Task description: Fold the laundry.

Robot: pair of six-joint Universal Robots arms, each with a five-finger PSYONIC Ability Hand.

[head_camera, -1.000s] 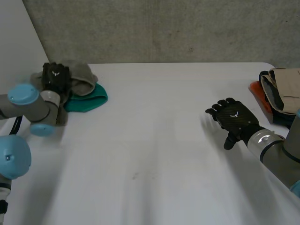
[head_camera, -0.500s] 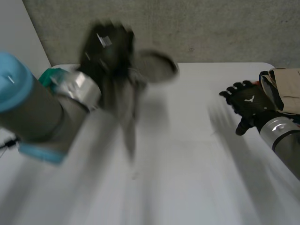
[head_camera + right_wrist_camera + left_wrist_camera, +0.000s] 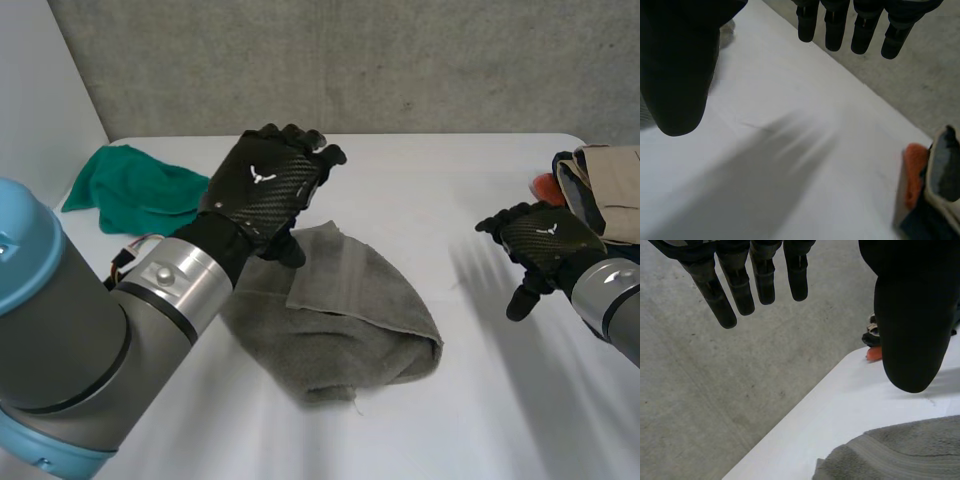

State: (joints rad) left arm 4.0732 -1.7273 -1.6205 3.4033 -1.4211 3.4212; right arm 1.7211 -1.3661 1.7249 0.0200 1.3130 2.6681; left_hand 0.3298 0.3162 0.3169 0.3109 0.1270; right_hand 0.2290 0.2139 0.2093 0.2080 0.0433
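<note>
A crumpled grey terry towel (image 3: 340,315) is seen lying in a loose heap near the middle of the white table (image 3: 430,170), with one flap folded over itself. The robot's left hand (image 3: 262,185) is held over the towel's far left edge. In the left wrist view its fingers (image 3: 742,290) are shown straight and spread, the thumb apart, with nothing held. The right hand (image 3: 545,240) is held above the table well to the right of the towel, its fingers (image 3: 862,25) likewise extended and empty. Near it, a pile of folded beige, dark and orange clothes (image 3: 605,185) is stacked at the table's right edge. A rumpled green cloth (image 3: 135,190) is seen at the far left corner.
</note>
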